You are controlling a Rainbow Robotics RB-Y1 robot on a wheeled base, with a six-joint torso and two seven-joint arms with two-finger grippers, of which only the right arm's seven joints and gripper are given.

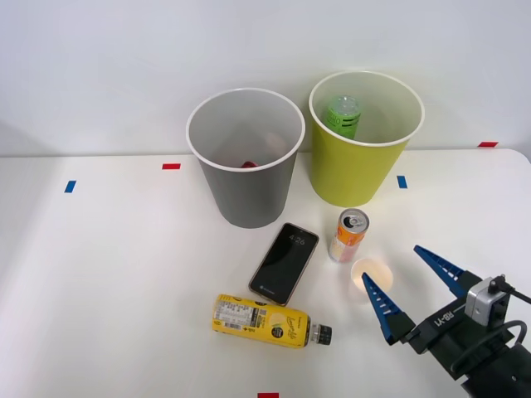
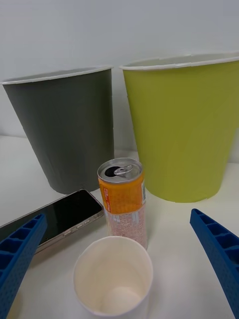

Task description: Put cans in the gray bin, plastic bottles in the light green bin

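Tool (image 1: 412,282) spread wide, holding nothing, low over the bench (image 1: 124,274). Can (image 1: 349,235) upright near the green bin (image 1: 361,178), a paper cup (image 1: 371,276) right in front. Probably light, thin, smooth, easy to dent. Best pinched gently around the middle, above the cup.

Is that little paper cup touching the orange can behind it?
Cannot tell. In the front view the paper cup sits right next to the can with no clear gap, and in the right wrist view the cup's rim overlaps the can's base.
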